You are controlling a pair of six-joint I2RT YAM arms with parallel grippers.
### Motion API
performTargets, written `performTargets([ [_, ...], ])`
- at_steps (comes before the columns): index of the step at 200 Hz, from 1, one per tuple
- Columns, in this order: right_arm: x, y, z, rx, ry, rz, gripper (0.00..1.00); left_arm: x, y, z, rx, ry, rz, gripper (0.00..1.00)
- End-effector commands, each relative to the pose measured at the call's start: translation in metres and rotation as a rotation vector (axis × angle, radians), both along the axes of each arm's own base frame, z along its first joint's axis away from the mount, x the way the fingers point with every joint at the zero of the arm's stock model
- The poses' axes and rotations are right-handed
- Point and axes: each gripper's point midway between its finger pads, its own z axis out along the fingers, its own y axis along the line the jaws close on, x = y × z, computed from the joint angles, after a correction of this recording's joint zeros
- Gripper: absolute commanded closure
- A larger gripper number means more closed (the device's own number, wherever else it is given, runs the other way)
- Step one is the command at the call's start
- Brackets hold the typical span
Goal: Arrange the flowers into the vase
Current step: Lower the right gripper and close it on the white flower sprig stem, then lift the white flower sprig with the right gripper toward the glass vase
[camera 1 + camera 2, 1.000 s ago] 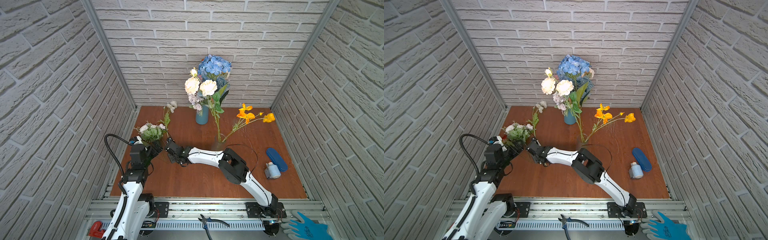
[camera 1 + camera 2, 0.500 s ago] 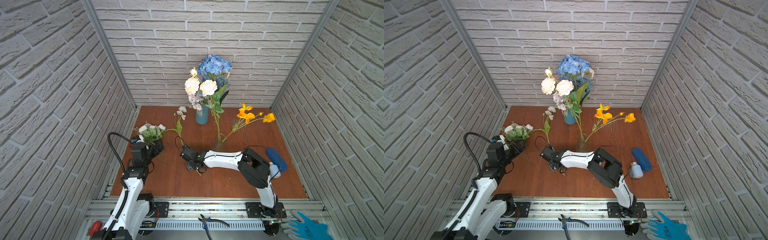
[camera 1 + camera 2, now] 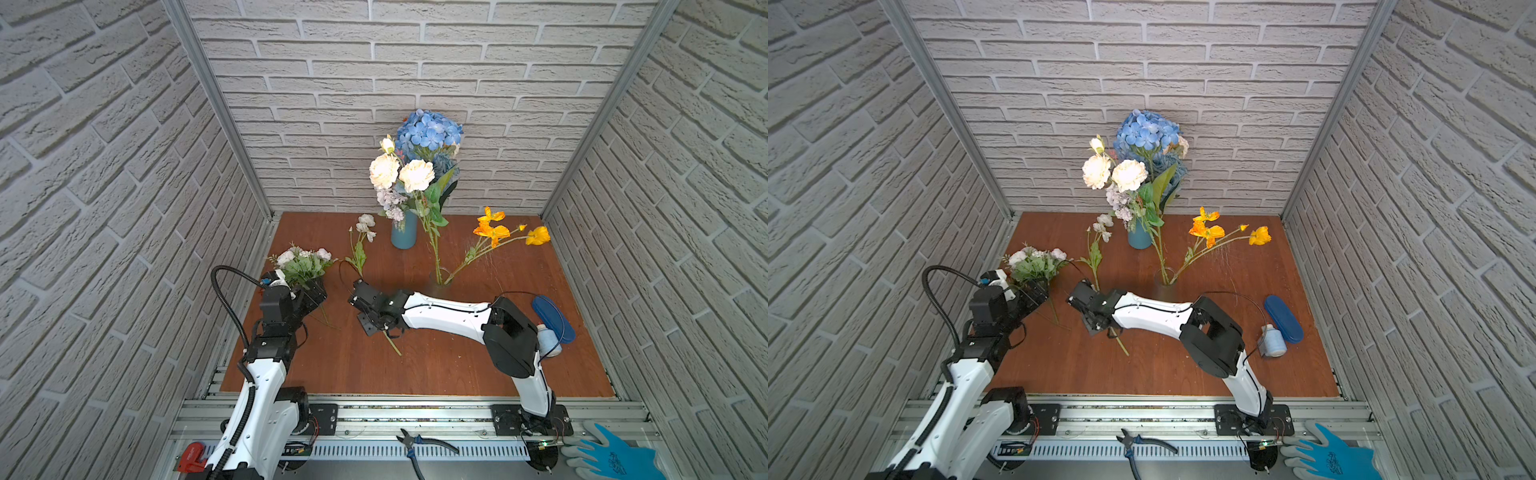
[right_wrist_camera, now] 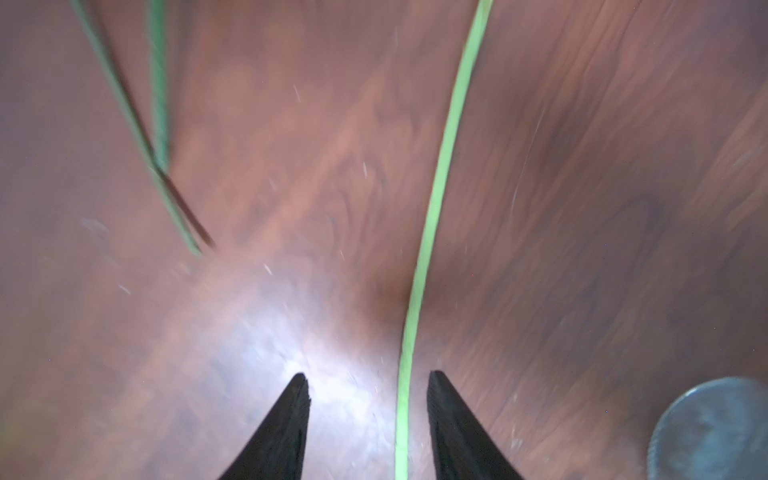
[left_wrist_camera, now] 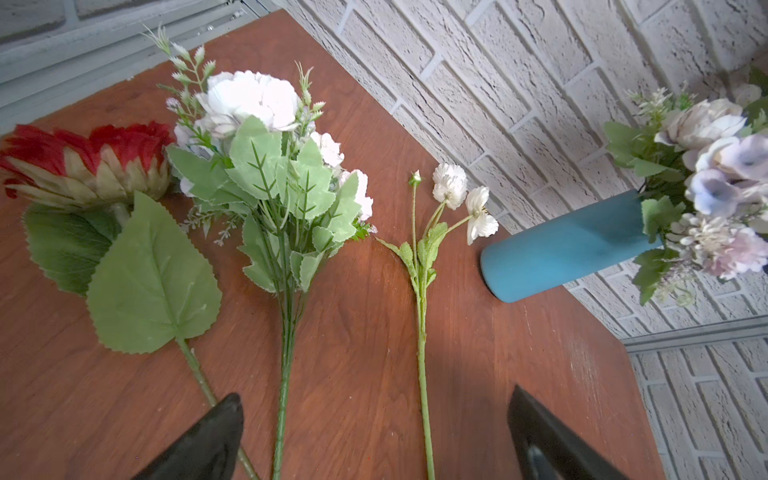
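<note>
Right wrist view: pale green flower stem (image 4: 419, 270) lies on the wooden table (image 4: 582, 208), between your right gripper's (image 4: 366, 374) parted jaws, ungrasped.
Your left gripper (image 5: 376, 392) gapes empty too. Close off-centre and the thin stem may roll aside.

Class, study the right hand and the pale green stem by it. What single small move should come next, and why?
Probably close the right hand on the pale green stem: its jaws stand open astride the stem, which lies flat on the table, so gripping comes before any lift.
</note>
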Motion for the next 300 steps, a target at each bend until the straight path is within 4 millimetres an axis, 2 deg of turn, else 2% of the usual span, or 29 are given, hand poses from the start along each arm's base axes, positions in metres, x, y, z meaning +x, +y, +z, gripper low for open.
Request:
performTargets([
  [1, 0.034, 0.006, -0.008, -0.039, -0.072, -0.016, 0.54, -0.002, 0.013, 0.002, 0.006, -0.003, 0.058, 0.02],
  [5, 0.04, 0.008, -0.009, -0.039, -0.079, -0.021, 0.55, -0.003, 0.014, 0.0, 0.005, 0.004, 0.062, 0.02],
  [10, 0.046, 0.008, -0.012, -0.044, -0.077, -0.027, 0.56, -0.005, 0.015, 0.007, 0.005, -0.021, 0.069, 0.02],
  [37, 0.072, 0.014, -0.014, -0.063, -0.093, -0.05, 0.59, -0.007, 0.02, 0.008, 0.0, -0.023, 0.082, 0.02],
  [52, 0.079, 0.017, -0.02, -0.075, -0.085, -0.052, 0.62, -0.006, 0.02, 0.009, -0.001, -0.031, 0.08, 0.02],
  [101, 0.098, 0.005, -0.041, -0.111, -0.073, -0.112, 0.66, -0.005, 0.019, 0.01, -0.006, -0.041, 0.073, 0.02],
  [139, 0.096, 0.009, -0.058, -0.088, -0.021, -0.101, 0.75, -0.005, 0.018, 0.009, -0.008, -0.042, 0.07, 0.02],
  [187, 0.088, 0.009, -0.085, -0.087, 0.047, -0.114, 0.75, -0.006, 0.018, 0.011, -0.006, -0.046, 0.07, 0.02],
  [209, 0.087, 0.006, -0.089, -0.101, 0.056, -0.114, 0.92, -0.006, 0.019, 0.011, -0.005, -0.047, 0.074, 0.02],
  [226, 0.086, 0.006, -0.081, -0.104, 0.048, -0.092, 0.95, -0.006, 0.019, 0.011, -0.004, -0.049, 0.072, 0.02],
  [246, 0.084, 0.016, -0.056, -0.057, 0.032, -0.011, 0.94, -0.007, 0.019, 0.012, -0.004, -0.053, 0.072, 0.02],
  [271, 0.074, 0.025, -0.01, 0.057, -0.038, 0.089, 0.94, -0.008, 0.019, 0.016, -0.002, -0.065, 0.073, 0.02],
  [300, 0.058, 0.02, 0.044, 0.201, -0.148, 0.172, 0.95, -0.01, 0.021, 0.021, 0.001, -0.087, 0.084, 0.02],
])
